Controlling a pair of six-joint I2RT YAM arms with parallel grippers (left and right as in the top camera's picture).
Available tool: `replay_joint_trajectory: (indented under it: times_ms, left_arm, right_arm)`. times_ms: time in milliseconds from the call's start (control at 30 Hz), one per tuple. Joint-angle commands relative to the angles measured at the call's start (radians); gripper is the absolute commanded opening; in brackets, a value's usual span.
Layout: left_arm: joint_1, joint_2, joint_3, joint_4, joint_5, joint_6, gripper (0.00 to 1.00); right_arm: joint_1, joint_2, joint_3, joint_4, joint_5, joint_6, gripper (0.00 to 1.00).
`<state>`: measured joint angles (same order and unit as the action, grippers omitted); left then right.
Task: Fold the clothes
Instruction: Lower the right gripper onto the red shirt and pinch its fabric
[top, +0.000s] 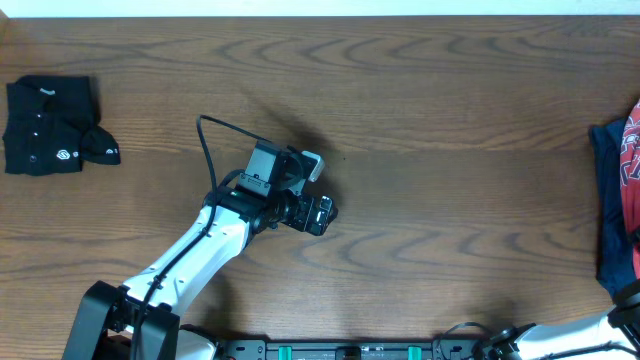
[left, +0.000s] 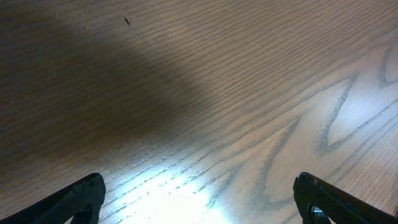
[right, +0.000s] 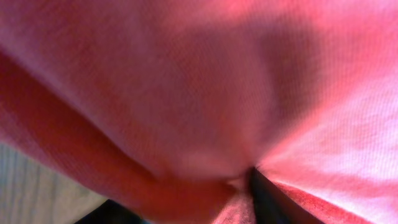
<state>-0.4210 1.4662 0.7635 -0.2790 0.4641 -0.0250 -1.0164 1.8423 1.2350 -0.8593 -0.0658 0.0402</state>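
Desk (top: 420, 80): wood grain.
Black buttoned shirt (top: 45, 125): folded, at 10 o'clock.
Coral-red T-shirt (top: 632, 150): 3 o'clock edge, lying on dark blue garment (top: 605, 210).
Left pincer (left: 199, 206): spread wide above desk centre.
Right pincer: partly covered by coral fabric; half open, closing.

From above you see the table (top: 420, 90) bright and sharp, with a soft shadow by the left arm (top: 200, 250). Your left wrist view is dark at top left, with white glare low down. Your right wrist view is all blurry red cloth (right: 186, 93).
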Motion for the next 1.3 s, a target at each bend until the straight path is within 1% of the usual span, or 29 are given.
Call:
replay_joint_trajectory:
  times_ms: [0, 33, 67, 100, 300, 433, 500, 567, 600, 700, 733, 767, 833, 867, 900, 967, 1033, 1100, 1133, 1167, 1233, 1267]
  left_arm:
    - [-0.002, 0.004, 0.018, 0.001, -0.009, 0.015, 0.98]
    - [-0.002, 0.004, 0.018, 0.001, -0.009, 0.016, 0.98]
    - [-0.002, 0.004, 0.018, 0.001, -0.009, 0.015, 0.98]
    - [-0.002, 0.004, 0.018, 0.001, -0.009, 0.016, 0.98]
    - [-0.002, 0.004, 0.018, 0.005, -0.009, 0.016, 0.98]
    - [-0.002, 0.004, 0.018, 0.006, -0.009, 0.016, 0.98]
    - [-0.002, 0.004, 0.018, 0.006, -0.009, 0.016, 0.98]
    - [-0.002, 0.004, 0.018, 0.006, -0.009, 0.016, 0.98]
    - [-0.002, 0.004, 0.018, 0.006, -0.009, 0.016, 0.98]
    - [-0.002, 0.004, 0.018, 0.005, -0.009, 0.016, 0.98]
    - [-0.002, 0.004, 0.018, 0.005, -0.009, 0.016, 0.98]
    - [-0.002, 0.004, 0.018, 0.005, -0.009, 0.016, 0.98]
    - [-0.002, 0.004, 0.018, 0.005, -0.009, 0.016, 0.98]
    - [-0.002, 0.004, 0.018, 0.005, -0.009, 0.016, 0.98]
    - [-0.002, 0.004, 0.018, 0.005, -0.009, 0.016, 0.98]
    - [-0.002, 0.004, 0.018, 0.005, -0.009, 0.016, 0.98]
    - [-0.002, 0.004, 0.018, 0.005, -0.009, 0.016, 0.98]
    - [-0.002, 0.004, 0.018, 0.005, -0.009, 0.016, 0.98]
    - [-0.002, 0.004, 0.018, 0.004, -0.009, 0.016, 0.98]
    - [-0.002, 0.004, 0.018, 0.005, -0.009, 0.016, 0.98]
    - [-0.002, 0.004, 0.018, 0.005, -0.009, 0.016, 0.98]
    - [-0.002, 0.004, 0.018, 0.005, -0.009, 0.016, 0.98]
  right_arm:
    - [0.01, -0.006, 0.017, -0.003, -0.022, 0.006, 0.35]
    - [0.01, -0.006, 0.021, -0.008, -0.022, 0.012, 0.23]
    - [0.01, -0.006, 0.024, -0.01, -0.022, 0.015, 0.08]
    - [0.01, -0.006, 0.028, -0.013, -0.022, 0.02, 0.01]
    - [0.016, -0.007, 0.074, -0.048, -0.051, 0.034, 0.01]
    - [0.043, -0.028, 0.125, -0.088, -0.051, 0.033, 0.01]
    - [0.062, -0.04, 0.152, -0.103, -0.051, 0.032, 0.03]
    - [0.077, -0.049, 0.168, -0.11, -0.05, 0.029, 0.12]
    - [0.085, -0.051, 0.172, -0.113, -0.044, 0.029, 0.21]
    - [0.105, -0.053, 0.171, -0.121, -0.028, 0.029, 0.33]
    - [0.108, -0.053, 0.171, -0.123, -0.027, 0.029, 0.33]
    - [0.111, -0.053, 0.171, -0.124, -0.027, 0.029, 0.33]
    - [0.113, -0.053, 0.171, -0.128, -0.019, 0.03, 0.19]
    - [0.113, -0.053, 0.171, -0.128, -0.017, 0.03, 0.16]
    - [0.113, -0.053, 0.171, -0.128, -0.016, 0.03, 0.19]
    - [0.113, -0.053, 0.171, -0.127, -0.014, 0.03, 0.28]
    - [0.113, -0.053, 0.171, -0.127, -0.01, 0.03, 0.34]
    - [0.11, -0.053, 0.171, -0.127, -0.004, 0.029, 0.48]
    - [0.108, -0.053, 0.171, -0.127, -0.002, 0.03, 0.51]
    - [0.105, -0.052, 0.171, -0.127, -0.002, 0.03, 0.5]
    - [0.098, -0.052, 0.171, -0.125, -0.002, 0.03, 0.36]
    - [0.093, -0.052, 0.17, -0.125, -0.002, 0.03, 0.34]
